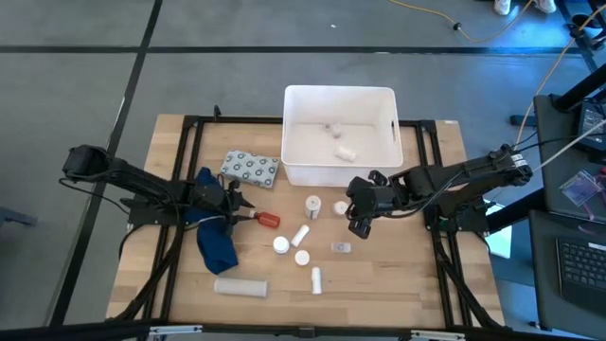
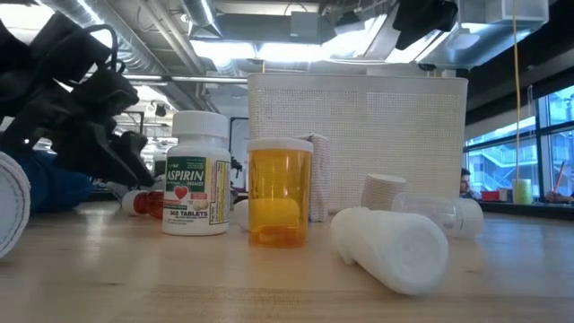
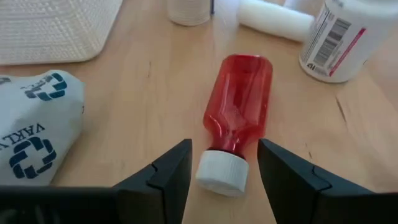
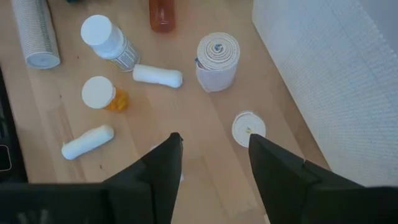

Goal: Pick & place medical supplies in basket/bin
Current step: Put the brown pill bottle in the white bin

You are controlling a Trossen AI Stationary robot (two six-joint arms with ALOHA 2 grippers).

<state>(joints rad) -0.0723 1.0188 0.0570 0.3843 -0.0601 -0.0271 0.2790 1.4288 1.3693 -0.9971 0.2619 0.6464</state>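
The red-orange bottle [image 3: 239,102] lies on its side on the table, its white cap [image 3: 222,172] toward my left gripper [image 3: 224,152]. That gripper is open, one finger on each side of the cap, with a small gap on both sides. In the high view my left gripper [image 1: 243,211] sits just left of the bottle [image 1: 266,220]. My right gripper [image 1: 358,225] is open and hovers over the table in front of the white basket [image 1: 339,142]. Two small white items [image 1: 339,140] lie in the basket. Pill bottles, tubes and rolls [image 1: 305,242] are scattered between the arms.
A dark blue cloth [image 1: 216,239] lies under my left arm, and the grey dotted pack [image 1: 250,168] rests left of the basket. A long white cylinder [image 1: 240,286] lies near the front edge. An aspirin bottle [image 2: 195,172], an orange vial [image 2: 279,193] and a white roll [image 2: 395,247] show in the low view.
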